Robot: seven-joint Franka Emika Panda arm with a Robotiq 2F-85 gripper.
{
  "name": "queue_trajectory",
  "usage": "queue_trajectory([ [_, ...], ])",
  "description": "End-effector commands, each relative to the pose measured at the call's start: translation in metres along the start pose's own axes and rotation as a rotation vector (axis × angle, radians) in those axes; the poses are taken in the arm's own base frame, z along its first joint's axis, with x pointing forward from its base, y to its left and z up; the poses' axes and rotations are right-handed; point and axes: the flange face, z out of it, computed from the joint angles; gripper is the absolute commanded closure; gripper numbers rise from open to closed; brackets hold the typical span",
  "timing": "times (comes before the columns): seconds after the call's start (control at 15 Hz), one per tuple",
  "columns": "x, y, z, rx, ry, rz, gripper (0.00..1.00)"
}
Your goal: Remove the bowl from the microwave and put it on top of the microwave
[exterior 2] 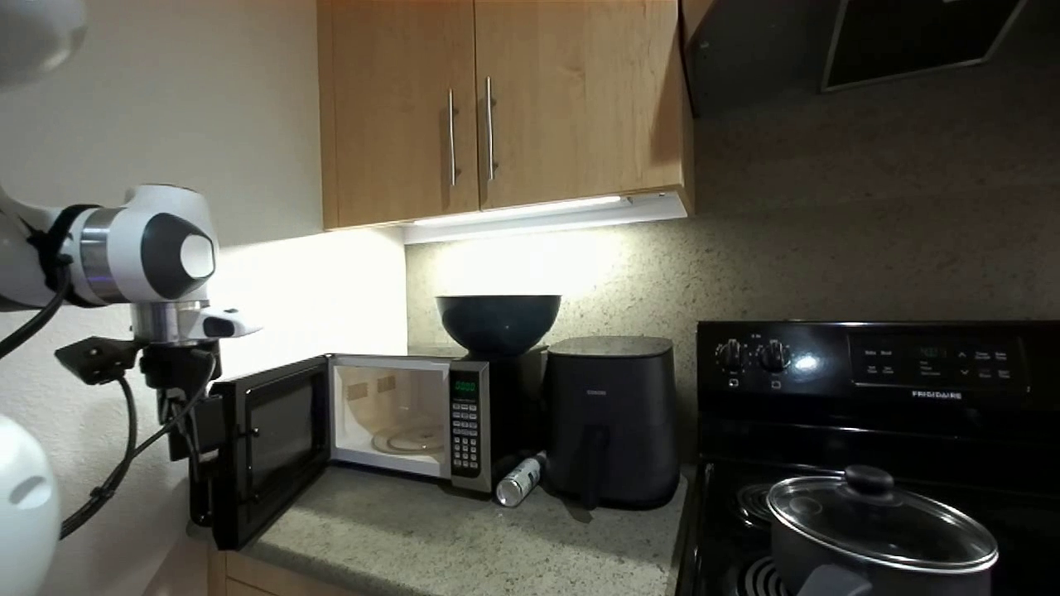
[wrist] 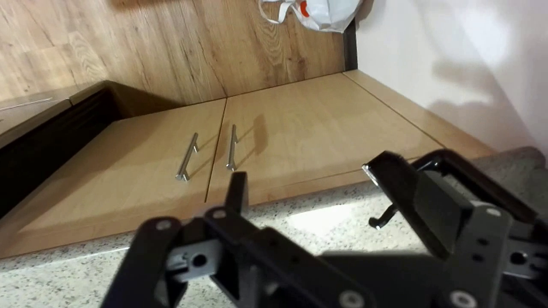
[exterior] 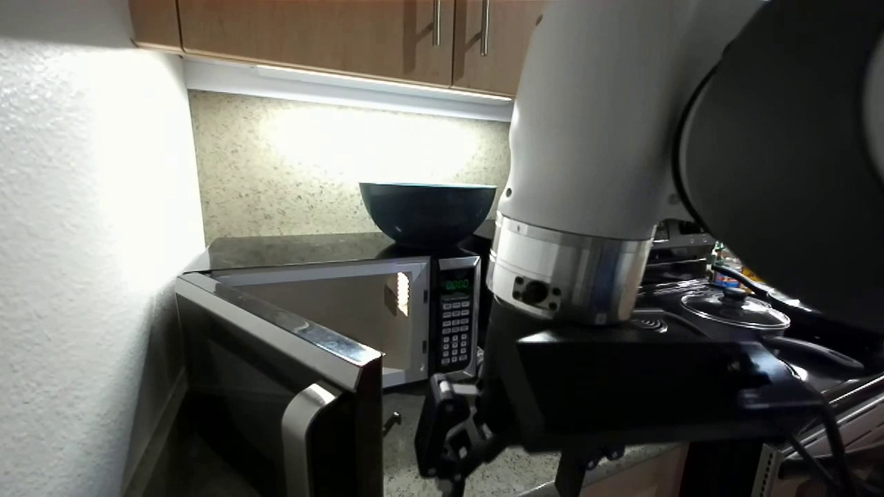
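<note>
Wrist view, base cabinet (wrist: 325, 124): spreads across the middle, beyond the edge of the speckled countertop (wrist: 47, 278); adds bar handles (wrist: 232, 147) and, at 12 o'clock, a white plastic bag (wrist: 332, 15), these last two absent from both exterior views.

Microwave (exterior 2: 513, 406): stands on the countertop with display lit and cavity exposed; shows a turntable (exterior 2: 410, 439) inside in an exterior view.

Microwave door (exterior 2: 281, 451): swung wide out into the room, long side upright along the free edge (exterior: 369, 428); hinged at 10 o'clock from that edge in an exterior view.

Air fryer (exterior 2: 610, 426): sits at 3 o'clock from the microwave in an exterior view.

Bowl (exterior: 428, 215): rests upright on top of the microwave, toward the control-panel side, in both exterior views; out of sight in the wrist view. Round, so without a long axis to match. By judgement, already where the task wants it.

Gripper (wrist: 338, 201): spread wide, pinching nothing. Well apart from the bowl (exterior 2: 498, 325), up at 2 o'clock in an exterior view; near the free edge instead. Probably due next to back away, or to swing the microwave door closed.

Door handle (exterior: 298, 442): on the outer face, at 9 o'clock from the gripper in an exterior view.

Fingers (wrist: 488, 233): toward 3 o'clock in the wrist view, overlapping microwave door and door handle, touching or merely above, cannot tell; toward 9 o'clock, apart from both.

Latch hook (wrist: 383, 218): juts toward 8 o'clock into the gap between the fingers; might snag during a sideways move.
</note>
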Motion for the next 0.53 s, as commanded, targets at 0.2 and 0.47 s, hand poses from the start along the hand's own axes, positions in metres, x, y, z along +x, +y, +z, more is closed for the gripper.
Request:
queue_trajectory([
  [0.2, -0.038, -0.031, 0.001, 0.027, -0.014, -0.176, 0.00],
  [0.47, -0.028, -0.048, 0.002, 0.142, 0.024, -0.267, 0.00],
])
